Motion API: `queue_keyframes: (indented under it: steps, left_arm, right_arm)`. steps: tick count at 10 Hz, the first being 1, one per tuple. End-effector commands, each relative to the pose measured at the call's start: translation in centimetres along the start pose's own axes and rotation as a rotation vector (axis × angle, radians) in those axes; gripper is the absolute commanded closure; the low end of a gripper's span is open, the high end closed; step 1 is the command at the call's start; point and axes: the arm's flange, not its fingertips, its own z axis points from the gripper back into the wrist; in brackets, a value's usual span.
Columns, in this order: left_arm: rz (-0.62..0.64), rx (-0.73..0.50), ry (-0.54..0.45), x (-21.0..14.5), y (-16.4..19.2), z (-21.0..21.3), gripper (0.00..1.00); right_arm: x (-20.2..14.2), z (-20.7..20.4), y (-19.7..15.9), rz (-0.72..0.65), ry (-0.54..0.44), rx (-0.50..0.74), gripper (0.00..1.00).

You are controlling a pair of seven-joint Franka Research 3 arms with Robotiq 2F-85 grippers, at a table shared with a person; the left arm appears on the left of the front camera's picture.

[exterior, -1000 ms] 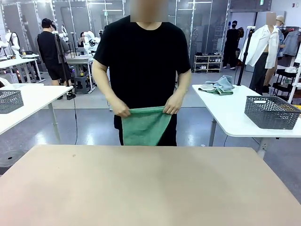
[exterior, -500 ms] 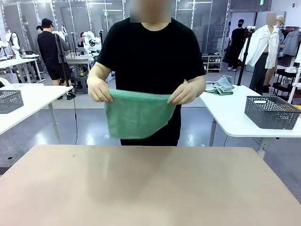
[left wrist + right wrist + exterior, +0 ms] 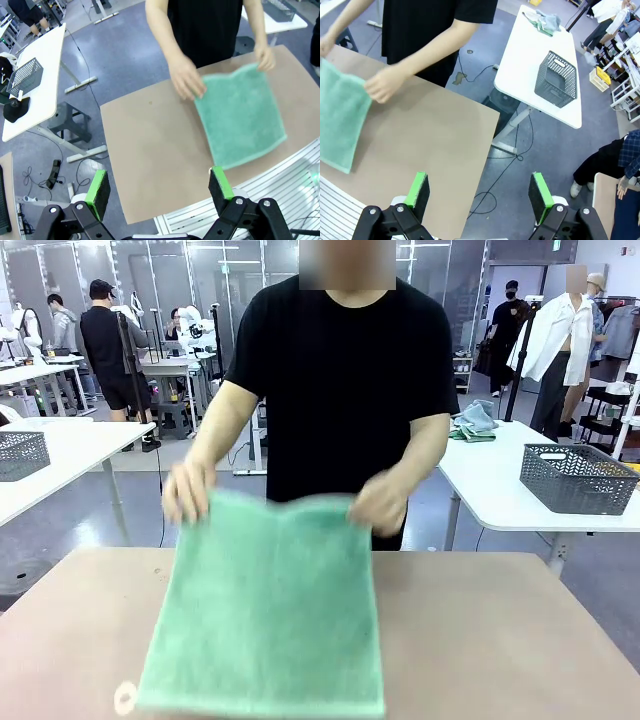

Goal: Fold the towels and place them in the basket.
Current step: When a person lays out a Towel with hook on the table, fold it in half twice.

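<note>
A person at the far side is spreading a mint-green towel (image 3: 270, 610) flat on the tan table (image 3: 500, 640), one hand (image 3: 188, 490) on each far corner. Its white loop (image 3: 125, 698) lies at the near left corner. In the left wrist view the towel (image 3: 240, 115) lies ahead and to the right of my left gripper (image 3: 158, 180), which hangs open and holds nothing. In the right wrist view the towel (image 3: 340, 115) is at the far left, well away from my open right gripper (image 3: 478, 182). The dark mesh basket (image 3: 578, 478) stands on a white side table.
The white side table (image 3: 480, 480) on the right also carries a heap of cloths (image 3: 470, 422). A paler mesh basket (image 3: 20, 453) sits on another white table at the left. People and other workstations fill the background.
The person has swung the towel from chest height out and down onto the table, towards me. Both grippers stay open.
</note>
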Motion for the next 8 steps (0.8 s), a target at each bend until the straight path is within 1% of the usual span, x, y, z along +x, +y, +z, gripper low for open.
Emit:
queue_keyframes:
  steps: [1, 8]
  left_arm:
    - [-0.004, 0.004, -0.009, -0.22, -0.07, 0.48, 0.00]
    - [-0.004, 0.004, -0.009, -0.22, -0.07, 0.48, 0.00]
  right_arm:
    - [0.33, -0.05, -0.08, -0.001, 0.000, 0.000, 0.00]
    - [0.33, -0.05, -0.08, -0.001, 0.000, 0.000, 0.00]
